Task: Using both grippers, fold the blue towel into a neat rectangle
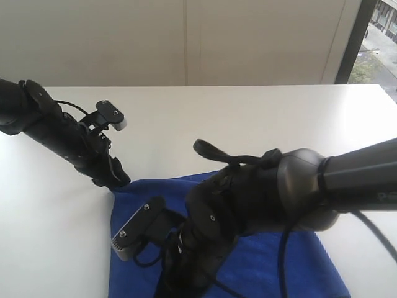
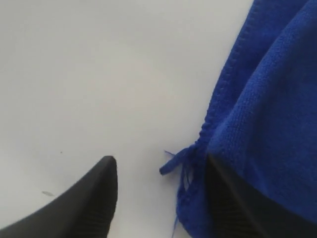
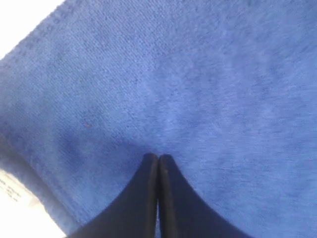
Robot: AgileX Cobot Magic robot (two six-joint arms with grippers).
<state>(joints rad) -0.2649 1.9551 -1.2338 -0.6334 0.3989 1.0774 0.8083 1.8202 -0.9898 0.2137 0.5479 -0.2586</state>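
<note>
Blue towel (image 1: 310,261) lay on the white counter (image 1: 248,124). It looked soft, light and floppy, so you would best pinch its corners. Your left end effector (image 2: 161,159) was spread beside a frayed corner. Your right end effector (image 3: 158,159) was pressed together over the cloth.

In the exterior view we look from above, down across the white table (image 1: 260,118) toward the far wall (image 1: 186,37), with the right arm (image 1: 347,174) close to the lens. Each wrist view looks along its own fingers, very near the surface: the left gripper (image 2: 161,168), the right gripper (image 3: 158,161). All three views share the blue towel (image 1: 322,267).
</note>
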